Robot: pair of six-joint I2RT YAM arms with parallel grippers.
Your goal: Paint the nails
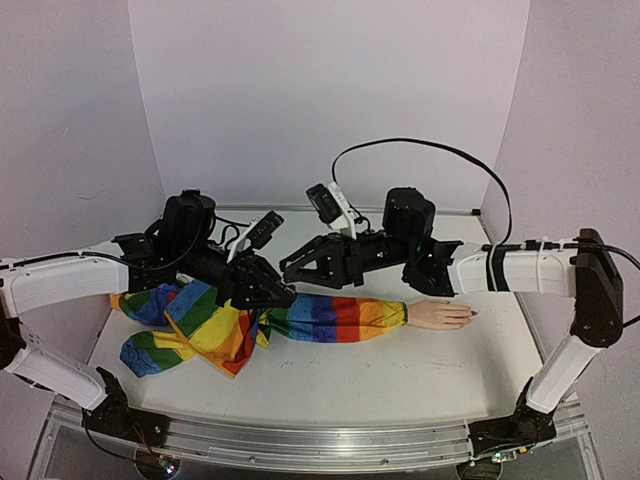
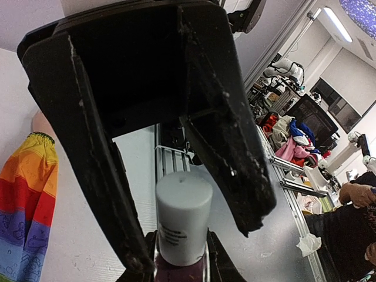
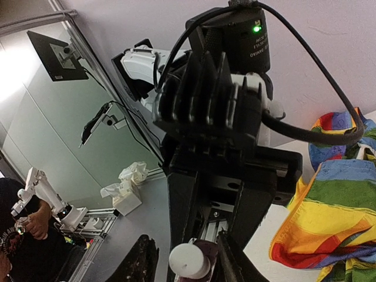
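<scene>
My left gripper (image 1: 272, 290) is shut on a small polish bottle (image 2: 183, 218) with a purple glass body and a white cap, held above the rainbow sleeve (image 1: 340, 317). My right gripper (image 1: 297, 268) faces it with jaws open either side of the white cap (image 3: 189, 261), and its fingers (image 2: 235, 153) are not closed on the cap. The pale peach mannequin hand (image 1: 438, 314) lies on the table to the right, palm down. Its nails (image 1: 468, 316) are tiny here, with a dark spot at the fingertips. Both grippers are well left of the hand.
The sleeve's loose rainbow cloth (image 1: 200, 335) is bunched at the left under my left arm. White walls close in the table at the back and sides. A metal rail (image 1: 300, 440) runs along the front edge. A tissue box (image 3: 126, 191) stands off the table.
</scene>
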